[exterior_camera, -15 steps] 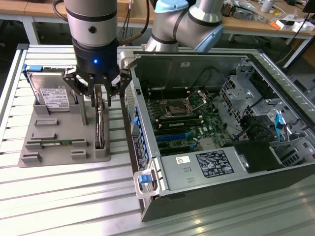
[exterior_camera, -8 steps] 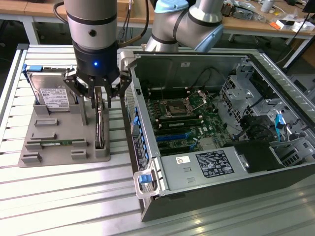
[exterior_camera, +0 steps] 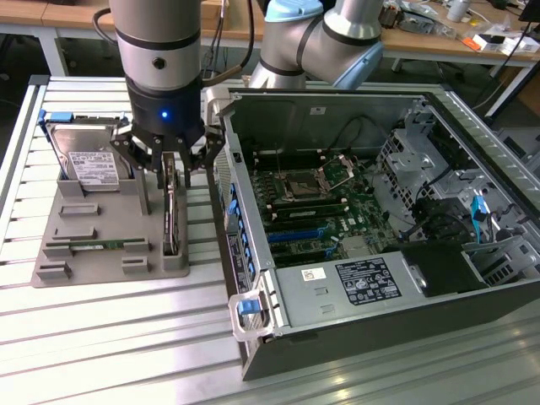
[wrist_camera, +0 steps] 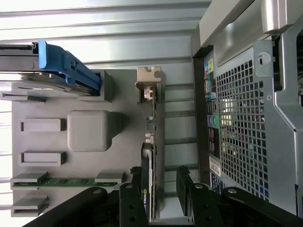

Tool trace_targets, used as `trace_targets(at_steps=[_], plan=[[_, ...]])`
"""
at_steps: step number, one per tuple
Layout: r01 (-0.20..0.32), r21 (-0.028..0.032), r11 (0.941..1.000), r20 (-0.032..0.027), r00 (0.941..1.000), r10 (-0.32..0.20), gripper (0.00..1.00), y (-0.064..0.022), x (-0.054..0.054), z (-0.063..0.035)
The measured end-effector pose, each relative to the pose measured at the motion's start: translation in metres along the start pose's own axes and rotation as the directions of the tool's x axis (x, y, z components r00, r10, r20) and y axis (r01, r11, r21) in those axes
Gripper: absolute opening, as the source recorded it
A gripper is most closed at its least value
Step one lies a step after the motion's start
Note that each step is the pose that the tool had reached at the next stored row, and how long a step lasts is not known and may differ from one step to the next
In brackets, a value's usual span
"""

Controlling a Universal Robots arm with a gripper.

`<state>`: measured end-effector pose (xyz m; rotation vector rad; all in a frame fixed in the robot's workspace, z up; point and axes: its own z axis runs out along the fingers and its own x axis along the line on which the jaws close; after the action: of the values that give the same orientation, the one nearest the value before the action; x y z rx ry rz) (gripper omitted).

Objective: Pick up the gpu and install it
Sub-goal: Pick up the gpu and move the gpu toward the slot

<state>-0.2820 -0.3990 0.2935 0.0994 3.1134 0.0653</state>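
we see the gripper (exterior_camera: 169, 181) part open, gripping nothing — straddling the upright gpu (exterior_camera: 171, 215), with the computer case (exterior_camera: 239, 253) wall close beside it.

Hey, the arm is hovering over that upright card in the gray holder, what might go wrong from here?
1. The open tool straddles the thin gpu, which stands on edge; closing off-centre might tilt it or jam it in the gray holder.
2. The computer case stands close beside the holder, so the tool or the card might clip its wall on the way up.
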Motion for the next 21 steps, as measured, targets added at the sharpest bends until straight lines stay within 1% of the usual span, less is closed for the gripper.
trace_targets(at_steps=[15,21], plan=[[0.000,-0.0001,1.0000,-0.0001,1.0000,0.000,0.42,-0.0005,0.000,0.0117],[0.000,-0.0002,1.0000,-0.0001,1.0000,0.000,0.42,-0.0008,0.000,0.0178]])
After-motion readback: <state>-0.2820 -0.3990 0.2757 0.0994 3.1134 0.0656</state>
